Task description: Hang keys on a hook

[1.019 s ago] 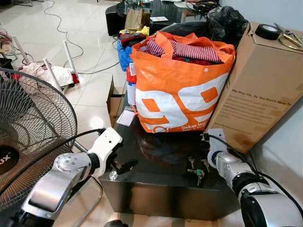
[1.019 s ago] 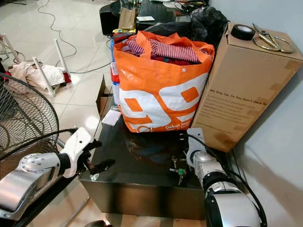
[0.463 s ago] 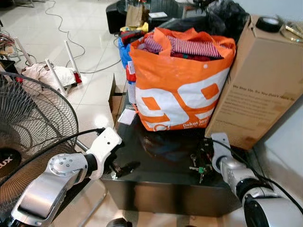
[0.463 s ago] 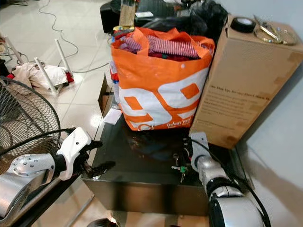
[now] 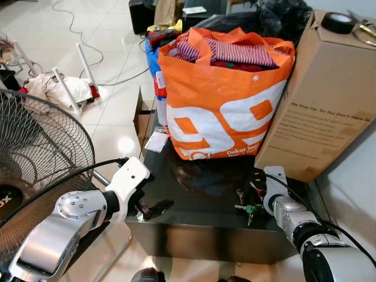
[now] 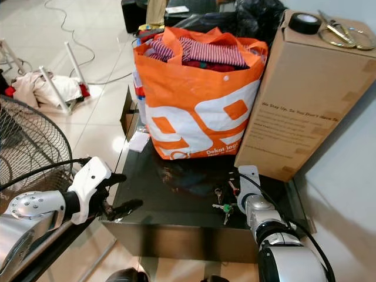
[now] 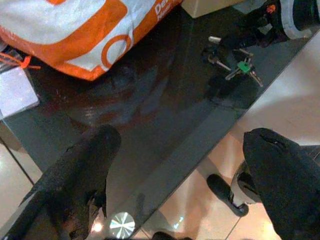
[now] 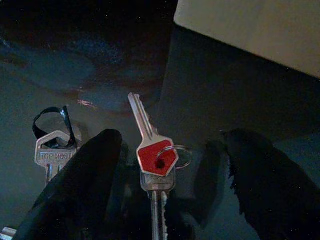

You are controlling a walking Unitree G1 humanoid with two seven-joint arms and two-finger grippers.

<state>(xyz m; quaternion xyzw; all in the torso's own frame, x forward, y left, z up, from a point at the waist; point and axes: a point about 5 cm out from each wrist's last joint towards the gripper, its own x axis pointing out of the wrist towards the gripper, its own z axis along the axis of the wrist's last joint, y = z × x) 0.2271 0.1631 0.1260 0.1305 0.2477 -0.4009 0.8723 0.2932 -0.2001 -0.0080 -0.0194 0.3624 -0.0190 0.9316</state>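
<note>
A bunch of keys (image 5: 244, 205) lies on the glossy black table (image 5: 200, 211) near its front right corner. It has a green-headed key (image 7: 244, 66), a red-headed key (image 8: 157, 160) and a silver key (image 8: 54, 152). My right gripper (image 8: 175, 137) is low over the table, open, with one black finger on each side of the red-headed key. It is not closed on it. My left gripper (image 7: 180, 135) hovers at the table's front left edge, open and holding nothing, far from the keys.
A full orange shopping bag (image 5: 220, 100) stands at the back of the table. Beside it on the right is a tall cardboard box (image 5: 320, 100) with a tape roll on top. A fan (image 5: 35, 158) stands at my left over tiled floor with cables.
The camera has shifted a little, so the whole scene sits differently in the picture. My left gripper stays about where it was relative to the table, and my right gripper has come down a little toward the keys.
</note>
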